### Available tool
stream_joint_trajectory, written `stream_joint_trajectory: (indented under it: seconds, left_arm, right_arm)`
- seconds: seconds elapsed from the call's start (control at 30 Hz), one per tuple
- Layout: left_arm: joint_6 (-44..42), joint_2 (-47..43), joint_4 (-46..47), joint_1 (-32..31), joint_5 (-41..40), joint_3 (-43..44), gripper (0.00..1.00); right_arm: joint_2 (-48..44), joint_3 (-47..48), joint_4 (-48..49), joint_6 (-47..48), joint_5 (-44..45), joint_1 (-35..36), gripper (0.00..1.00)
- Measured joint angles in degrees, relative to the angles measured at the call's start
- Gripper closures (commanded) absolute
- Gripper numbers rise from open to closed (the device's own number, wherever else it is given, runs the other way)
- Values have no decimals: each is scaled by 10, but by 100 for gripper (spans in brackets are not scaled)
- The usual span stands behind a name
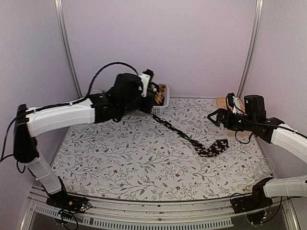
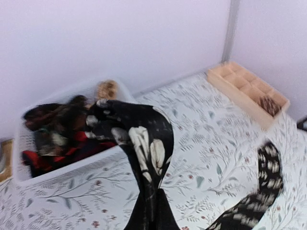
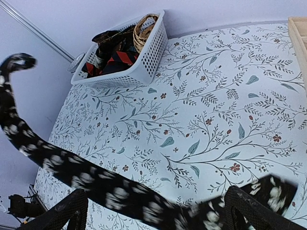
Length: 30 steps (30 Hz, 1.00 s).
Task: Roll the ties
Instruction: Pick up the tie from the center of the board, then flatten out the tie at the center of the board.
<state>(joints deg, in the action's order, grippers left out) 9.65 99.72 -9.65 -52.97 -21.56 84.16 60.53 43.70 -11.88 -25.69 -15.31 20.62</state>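
Note:
A long black tie [image 1: 184, 135] with pale flower specks stretches from the white basket [image 1: 164, 106] down to the table, and its wide end [image 1: 216, 147] lies curled on the cloth. My left gripper [image 1: 153, 98], above the basket's front edge, is shut on the tie's upper part [image 2: 148, 143], which hangs folded out of the jaws in the left wrist view. More ties [image 2: 53, 129], dark and red, are heaped in the basket [image 2: 62, 167]. To the right, my right gripper [image 1: 214, 117] stands open. The tie [image 3: 96, 184] passes blurred below its spread fingers [image 3: 254, 208].
A wooden compartment tray [image 1: 221, 102] sits at the back right, and one cell holds a dark roll [image 2: 269, 104]. A tan woven bundle [image 3: 144, 28] rests in the basket's far corner. Flower-printed cloth covers the table, and walls close in on three sides.

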Motion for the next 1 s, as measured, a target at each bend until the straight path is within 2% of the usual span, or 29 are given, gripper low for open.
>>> stream_joint_trajectory:
  seconds: [0.03, 0.07, 0.17, 0.2, 0.23, 0.3, 0.37, 0.53, 0.67, 1.0]
  left_arm:
    - [16, -70, 38, 10, -36, -57, 100]
    - [32, -124, 67, 17, -64, -104, 90]
    - [117, -288, 144, 40, -155, -296, 30]
    - [145, -325, 148, 45, -175, -349, 14]
    - [176, -356, 146, 50, -194, -397, 2]
    - [231, -393, 125, 59, -216, -478, 0]
    - [280, -405, 80, 63, -231, -523, 0]
    - [346, -455, 12, 65, -271, -532, 0]
    - [347, -483, 13, 69, -290, -530, 0]
    - [330, -442, -18, 99, -306, -508, 0]
  right_arm:
    - [3, 0, 4, 0, -3, 0, 0]
    - [6, 1, 7, 0, -5, 0, 0]
    - [19, 1, 17, 0, -14, 0, 0]
    - [23, 1, 20, -1, -18, 0, 0]
    - [27, 1, 22, -2, -21, 0, 0]
    - [34, 1, 29, -4, -29, 0, 0]
    - [41, 0, 38, -6, -38, 0, 0]
    - [69, 1, 56, -11, -50, 20, 0]
    - [124, 19, 47, 2, -45, 78, 0]
    - [316, 108, 8, 72, 12, 219, 4]
